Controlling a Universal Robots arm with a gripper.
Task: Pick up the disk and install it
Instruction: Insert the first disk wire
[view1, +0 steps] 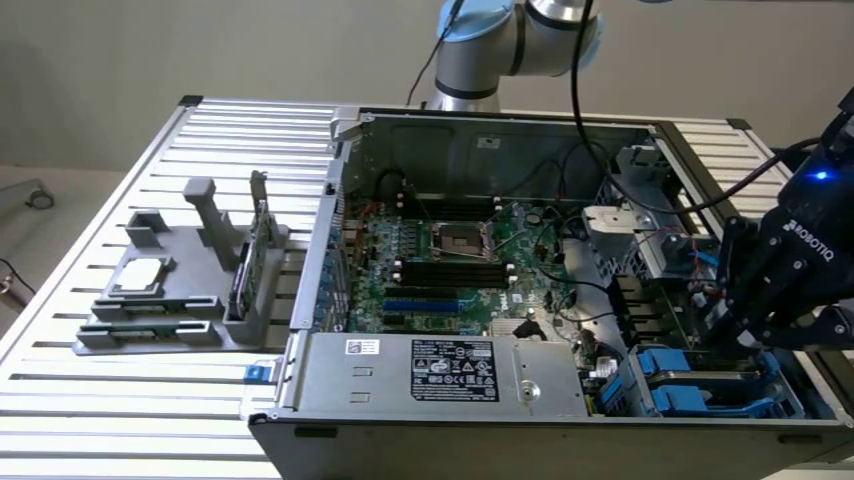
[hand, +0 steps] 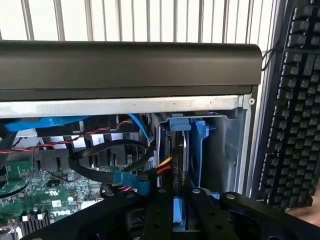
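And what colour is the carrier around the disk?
Bright blue; the disk carrier shows best in the wrist view.

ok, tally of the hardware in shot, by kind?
robot arm: 1
disk, gripped by the pincer: 1
open PC case: 1
grey parts holder: 1
keyboard: 1
total: 5
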